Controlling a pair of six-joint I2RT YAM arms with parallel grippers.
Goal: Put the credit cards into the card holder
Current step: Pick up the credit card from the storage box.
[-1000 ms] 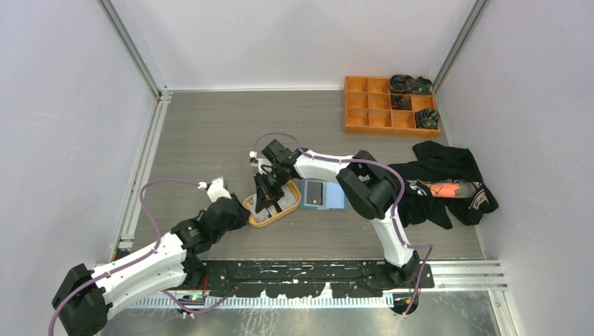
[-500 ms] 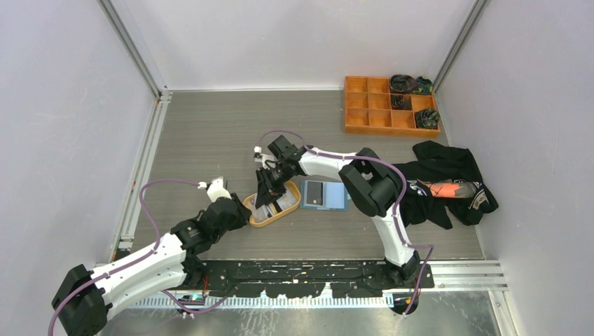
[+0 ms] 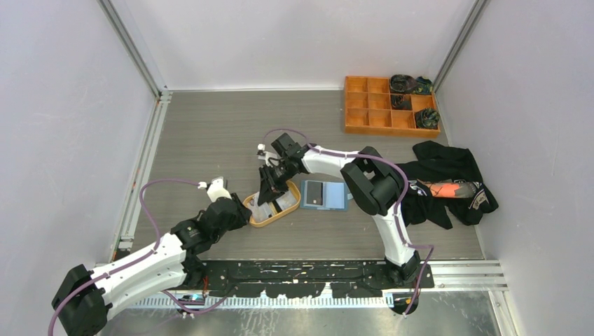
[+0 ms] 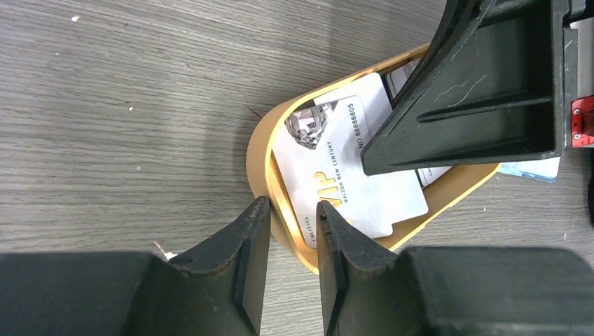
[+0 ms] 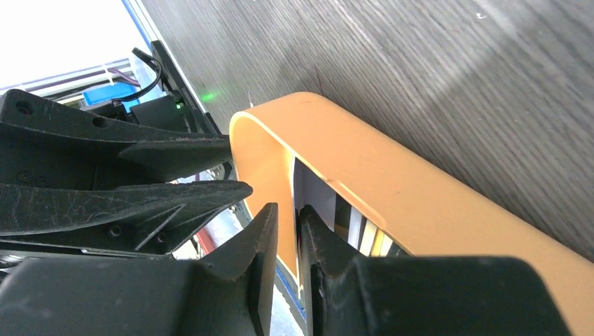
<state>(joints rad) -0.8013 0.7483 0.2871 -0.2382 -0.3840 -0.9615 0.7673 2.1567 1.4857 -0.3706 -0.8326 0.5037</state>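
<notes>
Right wrist view: the cards (image 5: 313, 192) show only as edge-on slivers behind the tray (image 5: 364, 175) wall, and whether the right gripper (image 5: 287, 210) pinches one cannot be told. Left wrist view: the right gripper's black body covers the right part of the stack, and the card holder (image 4: 532, 169) shows only as a pale sliver. Top view: cards too small to count.

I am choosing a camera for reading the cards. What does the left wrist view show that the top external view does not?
Only the left wrist view: the print on the white credit cards, and the left gripper astride the orange tray rim. Only the top external view: the blue card holder lying open, the compartment box, the black cloth. Both: the tray with the right gripper over it.
</notes>
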